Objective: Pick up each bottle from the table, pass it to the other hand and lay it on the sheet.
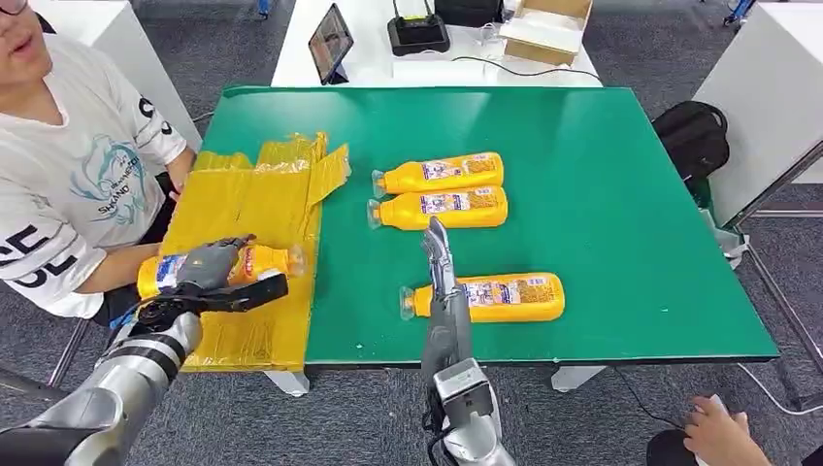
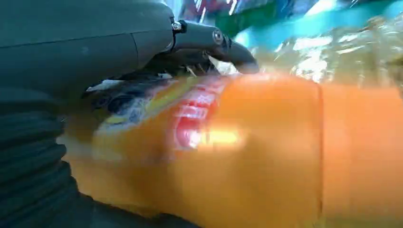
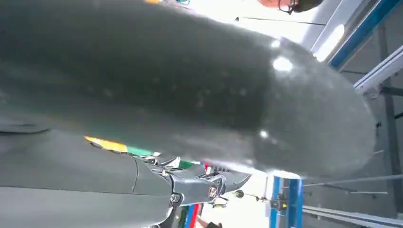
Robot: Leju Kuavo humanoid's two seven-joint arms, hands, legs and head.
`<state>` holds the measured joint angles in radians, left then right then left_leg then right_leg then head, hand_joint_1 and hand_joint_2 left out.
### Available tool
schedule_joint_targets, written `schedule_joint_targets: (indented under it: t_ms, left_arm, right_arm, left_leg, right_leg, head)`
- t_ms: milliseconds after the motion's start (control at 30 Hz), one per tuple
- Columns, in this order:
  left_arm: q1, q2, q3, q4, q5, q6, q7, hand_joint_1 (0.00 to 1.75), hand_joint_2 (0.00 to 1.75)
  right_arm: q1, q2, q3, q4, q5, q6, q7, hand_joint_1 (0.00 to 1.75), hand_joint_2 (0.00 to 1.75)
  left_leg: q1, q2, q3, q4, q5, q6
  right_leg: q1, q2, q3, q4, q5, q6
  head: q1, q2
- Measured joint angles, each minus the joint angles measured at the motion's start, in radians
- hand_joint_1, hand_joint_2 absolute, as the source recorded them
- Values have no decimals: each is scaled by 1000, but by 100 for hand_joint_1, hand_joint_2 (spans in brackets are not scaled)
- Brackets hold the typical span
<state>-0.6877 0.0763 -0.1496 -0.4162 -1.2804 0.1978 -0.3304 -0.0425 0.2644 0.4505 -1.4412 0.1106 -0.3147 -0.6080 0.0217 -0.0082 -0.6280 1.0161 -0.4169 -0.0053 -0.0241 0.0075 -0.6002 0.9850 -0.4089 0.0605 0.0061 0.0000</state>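
Head view | left hand (image 1: 209, 267) grips bottle (image 1: 262, 262) over yellow sheet (image 1: 247, 204) | right hand (image 1: 439, 257) fingers straight, holding nothing

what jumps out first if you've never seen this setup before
The bright green table carries three orange plastic bottles lying on their sides near its middle. On the crinkled yellow plastic sheet at the table's left, the left hand holds a fourth orange bottle, while the right hand is raised over the front edge.
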Motion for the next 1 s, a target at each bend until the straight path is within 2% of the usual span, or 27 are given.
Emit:
schedule_joint_targets:
  t_ms: [300, 433, 667, 767, 800, 833, 900, 1000]
  left_arm:
    - [-9, -16, 78, 3, 67, -62, -22, 0, 0]
    - [-21, -18, 102, 3, 126, -145, -44, 0, 0]
    - [-28, -38, 184, -10, 401, -355, -200, 0, 0]
    - [24, -91, 262, -78, 605, -263, -229, 0, 0]
    - [37, -104, 277, -99, 631, -250, -221, 0, 0]
    - [46, -117, 284, -116, 638, -249, -216, 0, 175]
    - [62, -130, 295, -145, 659, -226, -214, 0, 175]
    - [94, -168, 324, -215, 744, 47, -289, 0, 175]
  right_arm:
    - [-2, 0, 0, 17, -6, 7, 12, 0, 0]
    - [-5, 0, 0, 28, -22, 21, 22, 0, 0]
    - [-17, 0, -2, 64, -41, 46, 35, 0, 0]
    - [-16, 0, -3, 76, -41, 47, 35, 0, 0]
    - [-16, 0, -4, 78, -41, 47, 35, 0, 175]
    - [-16, 0, -4, 80, -41, 48, 35, 0, 175]
    - [-16, 0, -5, 85, -41, 48, 35, 0, 175]
    - [-16, 0, -5, 91, -20, 48, 48, 0, 175]
  left_leg:
    - [0, -1, 4, 0, 0, 0]
    - [0, -1, 7, 0, 0, 0]
    - [0, -2, 9, 0, 0, 0]
    - [0, -2, 7, 0, 0, 0]
    - [0, -2, 6, 0, 0, 0]
    - [0, -2, 5, 0, 0, 0]
    - [0, -2, 5, 0, 0, 0]
    - [0, 0, 3, 0, 0, 0]
  right_leg:
    - [0, -1, 4, 0, 0, 0]
    - [0, -1, 7, 0, 0, 0]
    - [0, -1, 9, 0, 0, 0]
    - [0, -1, 7, 0, 0, 0]
    - [0, -1, 6, 0, 0, 0]
    - [0, -1, 6, 0, 0, 0]
    - [0, -1, 5, 0, 0, 0]
    - [0, 0, 2, 0, 0, 0]
  head:
    - [0, 0]
    - [0, 0]
    - [0, 0]
    - [1, 0]
    - [1, 0]
    - [1, 0]
    - [0, 0]
    - [1, 0]
